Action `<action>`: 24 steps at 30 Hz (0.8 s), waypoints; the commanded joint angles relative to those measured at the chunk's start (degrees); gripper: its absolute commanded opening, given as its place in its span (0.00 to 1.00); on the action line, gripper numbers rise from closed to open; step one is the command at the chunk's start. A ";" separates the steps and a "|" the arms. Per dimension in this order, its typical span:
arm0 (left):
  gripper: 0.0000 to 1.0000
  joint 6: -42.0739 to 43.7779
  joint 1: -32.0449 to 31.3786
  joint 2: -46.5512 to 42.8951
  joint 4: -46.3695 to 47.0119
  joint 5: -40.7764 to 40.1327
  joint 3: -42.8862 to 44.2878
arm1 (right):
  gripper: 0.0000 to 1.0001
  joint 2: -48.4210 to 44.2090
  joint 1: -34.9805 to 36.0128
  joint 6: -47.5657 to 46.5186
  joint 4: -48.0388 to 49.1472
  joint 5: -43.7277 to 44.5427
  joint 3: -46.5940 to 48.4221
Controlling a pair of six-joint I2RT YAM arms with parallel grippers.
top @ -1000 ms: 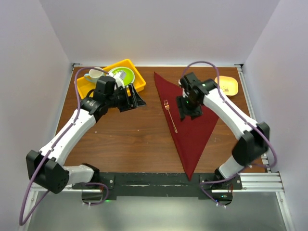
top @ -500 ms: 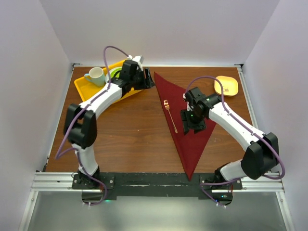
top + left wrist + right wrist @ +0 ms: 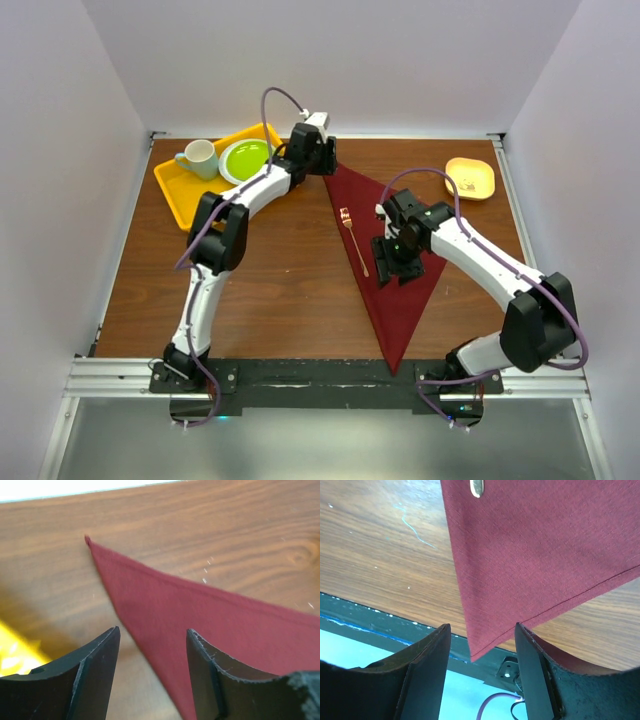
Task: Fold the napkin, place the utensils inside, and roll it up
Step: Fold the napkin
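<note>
Top external view: napkin (image 3: 395,260) lay as a flat triangle on the surface (image 3: 270,290), fork (image 3: 354,243) on it nr the edge facing the L arm. L hand (image 3: 152,630) hovered over the far corner, jaws apart & empty. R hand (image 3: 482,626), likewise spread & empty, hung above the cloth. Risk: a corner pinch could drag the cloth & roll the fork off. Hand heights unclear; fork barely showed in the R wrist view.

The left arm (image 3: 262,188) and right arm (image 3: 478,252) have white shells, black joints and black fingers (image 3: 95,680). A purple cable (image 3: 278,90) loops along each.
</note>
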 commanded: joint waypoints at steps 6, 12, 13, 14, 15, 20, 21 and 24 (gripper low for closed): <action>0.47 -1.12 2.70 8.89 8.67 1.92 8.13 | 0.57 0.21 0.06 1.45 2.78 -2.89 -1.10; 0.48 -4.46 2.97 12.05 10.87 0.26 9.45 | 0.56 1.08 -0.03 2.15 3.04 -3.15 -0.83; 0.48 -4.99 2.97 12.75 11.22 -0.01 9.54 | 0.57 1.17 0.06 2.41 3.04 -2.89 -0.83; 0.48 -5.52 3.05 13.11 11.23 -0.97 9.62 | 0.57 1.17 0.06 2.59 3.04 -2.97 -0.83; 0.48 -6.31 3.06 13.28 11.31 -2.11 9.80 | 0.57 1.09 0.06 2.68 3.13 -2.97 -0.75; 0.47 -6.49 3.23 13.81 12.63 -5.54 9.71 | 0.56 1.00 0.06 3.65 3.66 -2.97 -1.01; 0.47 -6.49 3.23 13.81 12.89 -5.89 9.54 | 0.57 0.91 -0.03 3.82 3.92 -2.97 -1.18; 0.53 -7.45 3.32 13.90 13.42 -8.18 9.36 | 0.57 0.56 0.06 4.26 4.18 -2.97 -1.89</action>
